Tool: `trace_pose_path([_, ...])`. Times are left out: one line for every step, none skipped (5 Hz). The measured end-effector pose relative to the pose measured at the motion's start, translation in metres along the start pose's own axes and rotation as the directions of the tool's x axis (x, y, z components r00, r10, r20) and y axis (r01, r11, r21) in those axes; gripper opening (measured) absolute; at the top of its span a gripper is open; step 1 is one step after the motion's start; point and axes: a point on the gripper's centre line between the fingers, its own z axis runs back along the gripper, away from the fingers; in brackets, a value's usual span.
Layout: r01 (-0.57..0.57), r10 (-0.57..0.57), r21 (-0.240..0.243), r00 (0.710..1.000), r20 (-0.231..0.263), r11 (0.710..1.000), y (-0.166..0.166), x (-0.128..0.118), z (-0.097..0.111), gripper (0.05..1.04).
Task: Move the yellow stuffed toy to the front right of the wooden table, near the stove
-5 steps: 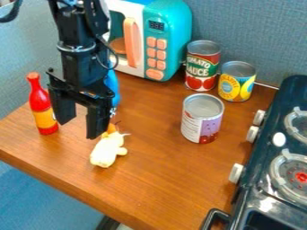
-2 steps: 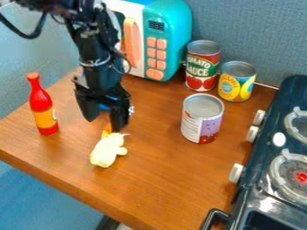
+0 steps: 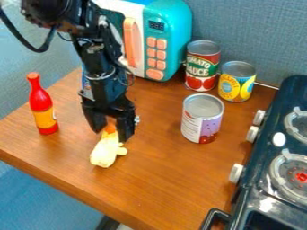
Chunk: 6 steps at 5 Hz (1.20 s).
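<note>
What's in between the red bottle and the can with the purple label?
In the camera view, the black gripper hangs between them, open, its fingertips at a pale yellow toy.

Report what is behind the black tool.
The orange top of a pale yellow toy shows between the parted fingers of the tool, with wooden table beyond. Behind the arm, a blue thing is mostly covered; I cannot tell what it is.

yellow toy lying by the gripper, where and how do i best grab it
Probably from above, across the body of the yellow toy near its orange end, with one finger along each long side. It lies flat and longer than it is wide, so its narrow width suits the gripper, whose parted fingers already frame that end.
</note>
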Motion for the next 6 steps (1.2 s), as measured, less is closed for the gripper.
trace_pose_path([-0.025,0.026,0.01,0.996,-0.083,1.0,0.005,-0.005,-0.021,1.001])
trace_pose_path([-0.069,0.077,0.07,0.989,-0.13,0.995,0.015,0.0,-0.03,1.001])
trace_pose_path([-0.072,0.082,0.075,0.987,-0.136,0.995,0.015,0.005,-0.031,0.947])
trace_pose_path([-0.082,0.09,0.075,0.988,-0.121,0.994,0.014,0.001,-0.03,0.693])
trace_pose_path([-0.072,0.079,0.066,0.991,-0.111,0.995,0.01,-0.009,-0.024,0.547])
trace_pose_path([-0.068,0.07,0.054,0.997,-0.042,0.996,0.005,-0.007,0.001,0.529])
